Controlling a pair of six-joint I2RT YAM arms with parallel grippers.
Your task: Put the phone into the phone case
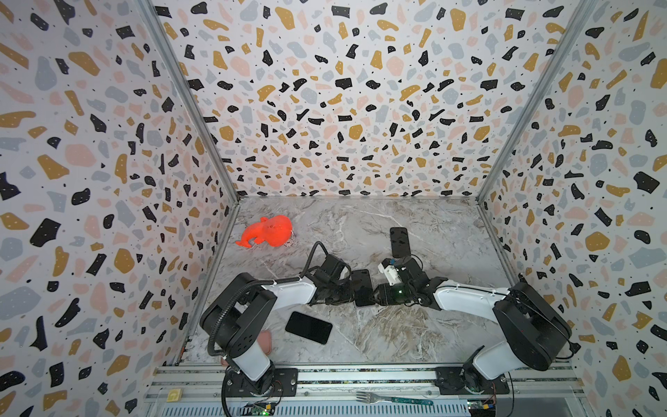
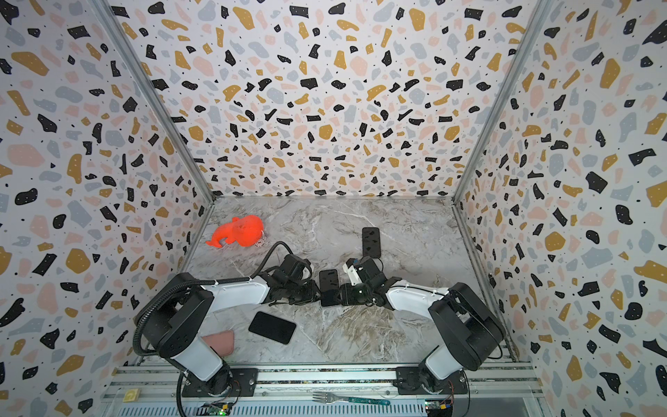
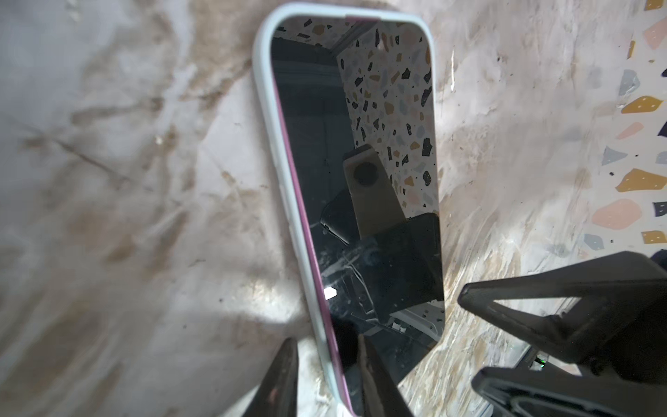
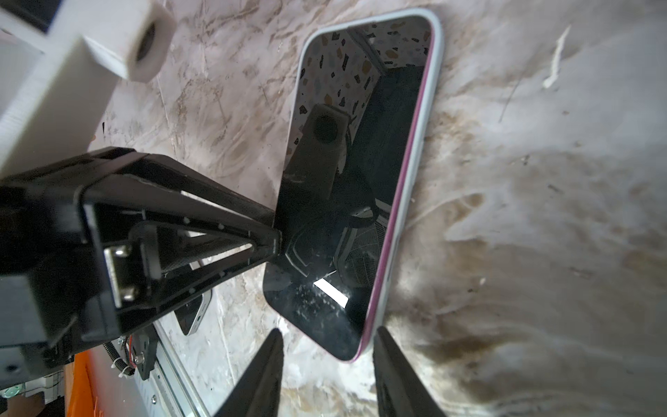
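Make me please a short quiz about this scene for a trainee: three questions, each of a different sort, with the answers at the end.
1. True or false: the orange toy lies toward the far left corner of the table.
2. What lies on the metal rail in front of the table? A) a spoon B) a fork C) a knife
3. Fill in: between the left gripper and the right gripper lies a phone resting in a pale case; the phone's visible side edge is ____.

Key: 1 true; 2 B; 3 pink.
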